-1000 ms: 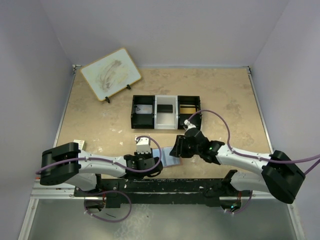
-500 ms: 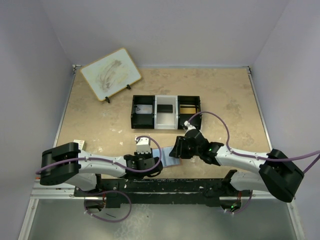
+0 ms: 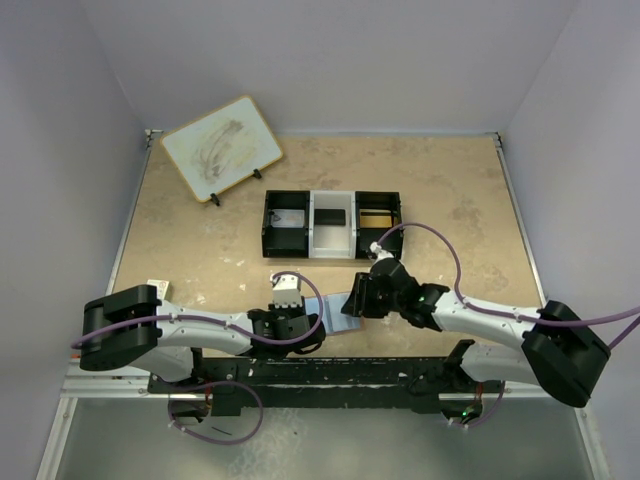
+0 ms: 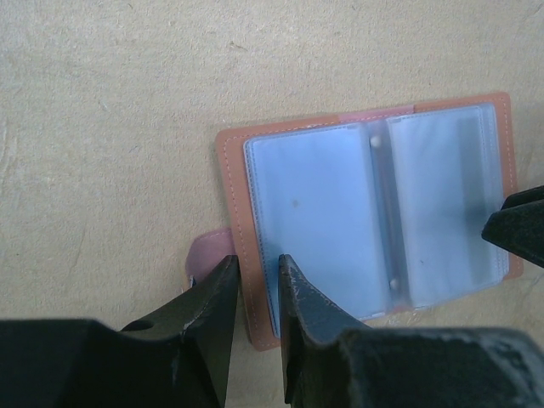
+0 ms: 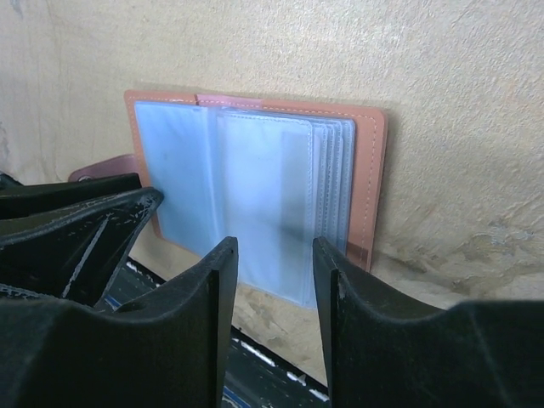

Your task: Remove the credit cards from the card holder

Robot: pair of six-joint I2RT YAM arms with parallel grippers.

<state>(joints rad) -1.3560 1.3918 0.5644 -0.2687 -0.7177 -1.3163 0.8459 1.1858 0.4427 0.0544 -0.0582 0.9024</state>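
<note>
Brown leather card holder (image 4: 231,204) lies open on the counter (image 4: 102,127), centre-right in my left view. Left pincer (image 4: 255,270), jaws narrow, straddles its lower-left edge; grip unclear. Right pincer (image 5: 274,255), half open and empty, hovers over the sleeves (image 5: 263,187); I judge a card's edge needs pinching next.

Two white-and-black arms lie low along the near edge of the worktop (image 3: 450,190), reaching inward until their wrists almost meet at the middle of that edge. The left arm (image 3: 190,330) stretches to the right. Its left pincer (image 4: 255,263) is nearly closed, the two dark fingers clamped on the left rim of the card holder (image 4: 374,212). The right arm (image 3: 480,315) stretches to the left, wrist angled down. Its right pincer (image 5: 272,246) stands parted, with a clear gap between the fingers, and faces the other pincer closely.
</note>
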